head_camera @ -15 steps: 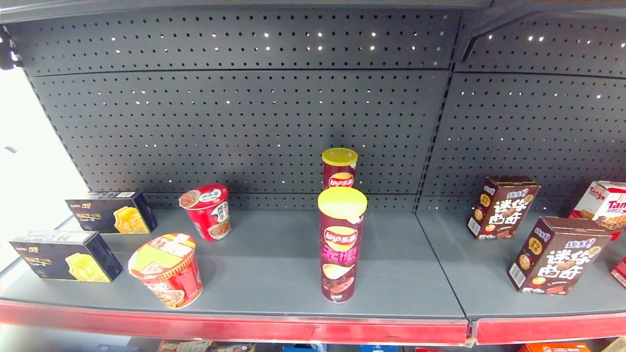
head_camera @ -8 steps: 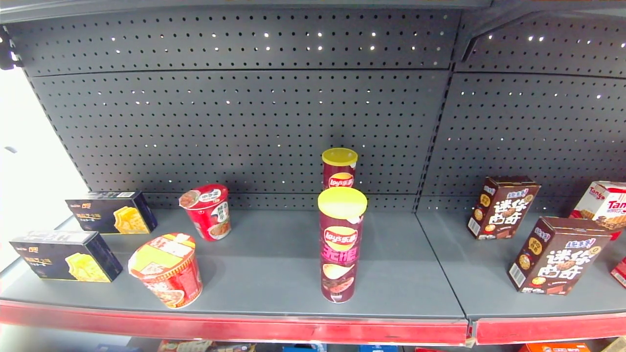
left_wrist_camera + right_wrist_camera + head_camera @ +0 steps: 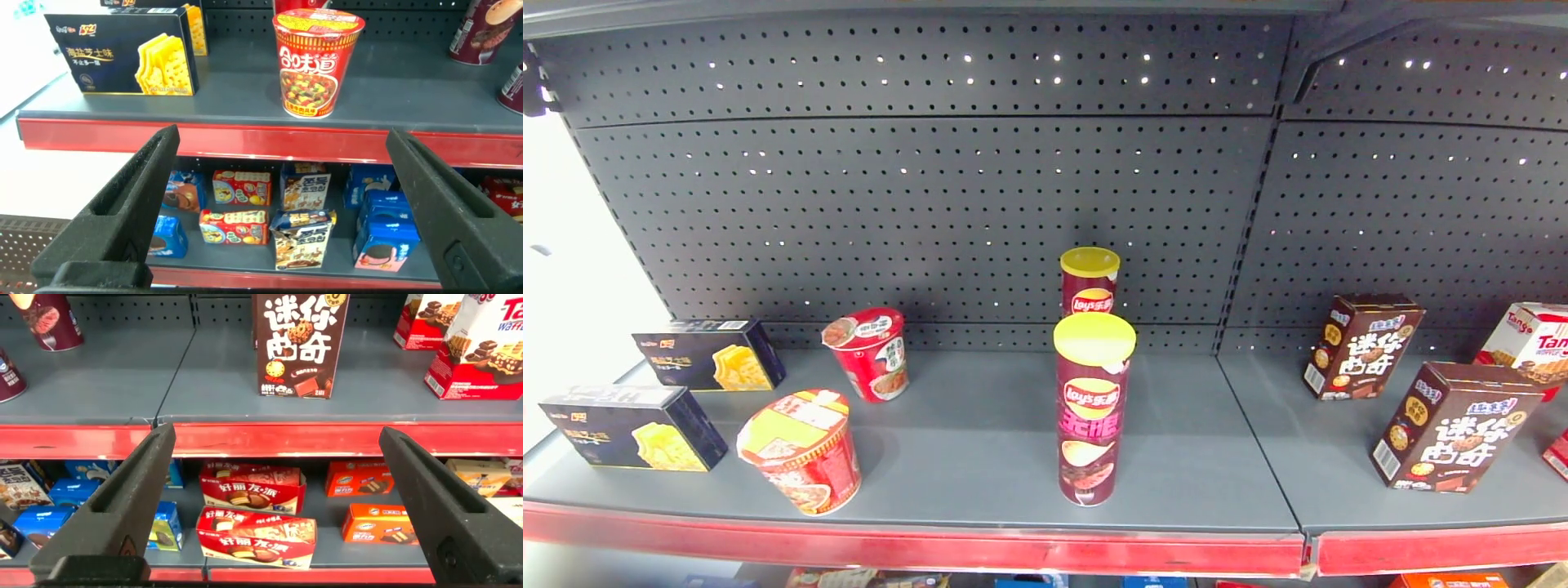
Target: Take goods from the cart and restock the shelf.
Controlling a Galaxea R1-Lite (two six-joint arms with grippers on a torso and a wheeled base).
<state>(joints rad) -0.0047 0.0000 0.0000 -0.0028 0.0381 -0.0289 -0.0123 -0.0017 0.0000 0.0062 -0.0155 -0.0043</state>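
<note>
Restocking, between picks by judgement: black left gripper point(image 3: 282, 135) and black right gripper point(image 3: 278, 431), both spread wide and empty, grey metal shelf with red front lip point(image 3: 980, 441) at twelve o'clock; tall maroon yellow-lidded chip can point(image 3: 1090, 416) upright mid-shelf, six o'clock of matching can point(image 3: 1089, 282); next, likely, fetching stock from cart.

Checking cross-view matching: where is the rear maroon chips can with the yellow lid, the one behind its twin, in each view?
Head view: the rear maroon cardboard chips can with yellow plastic lid stands mid-shelf by the pegboard, directly behind its twin.
Left wrist view: its lower body stands beyond the red paper noodle cup, lid cut off.
Right wrist view: lower body, across the shelf joint from the brown cardboard biscuit box.
Shared landmark: the red shelf-edge strip.
</note>
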